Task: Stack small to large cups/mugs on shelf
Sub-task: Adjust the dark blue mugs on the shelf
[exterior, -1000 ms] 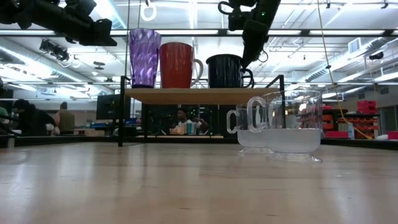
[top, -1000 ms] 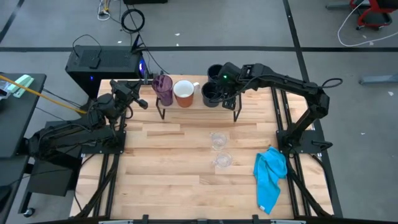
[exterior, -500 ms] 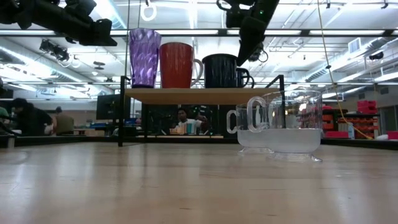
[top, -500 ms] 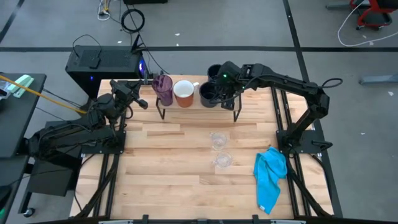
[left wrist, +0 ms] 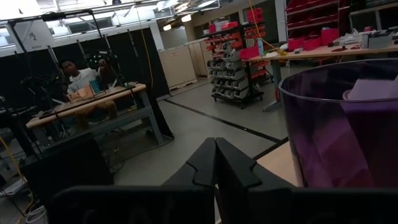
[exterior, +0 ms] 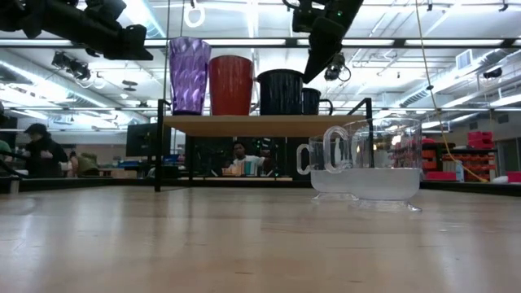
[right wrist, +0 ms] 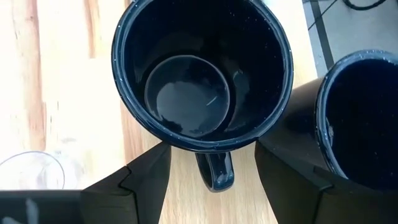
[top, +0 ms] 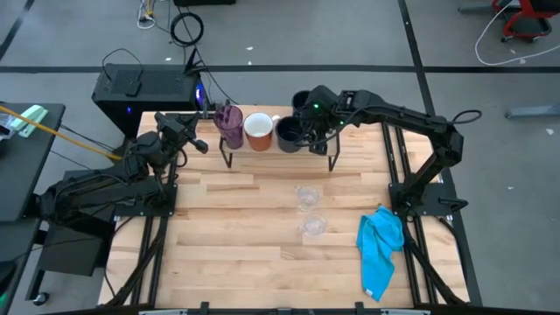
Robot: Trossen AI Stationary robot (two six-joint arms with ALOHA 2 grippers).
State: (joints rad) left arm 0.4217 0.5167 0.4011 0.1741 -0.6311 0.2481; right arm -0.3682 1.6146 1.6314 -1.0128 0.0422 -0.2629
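1. I'm seeing my right tool (right wrist: 210,177) hanging released over a navy mug (top: 288,133), fingers straddling its handle.
2. That mug is sitting on the shelf (exterior: 269,124) at the worktop's (top: 254,249) twelve o'clock, beside the orange mug (top: 258,130).
3. My left tool (left wrist: 216,163) is idling clenched near the purple tumbler (top: 230,123).

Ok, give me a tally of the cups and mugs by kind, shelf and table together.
Purple tumbler: 1
White-and-orange mug: 1
Dark mugs: 2
Clear glasses: 2
Total: 6
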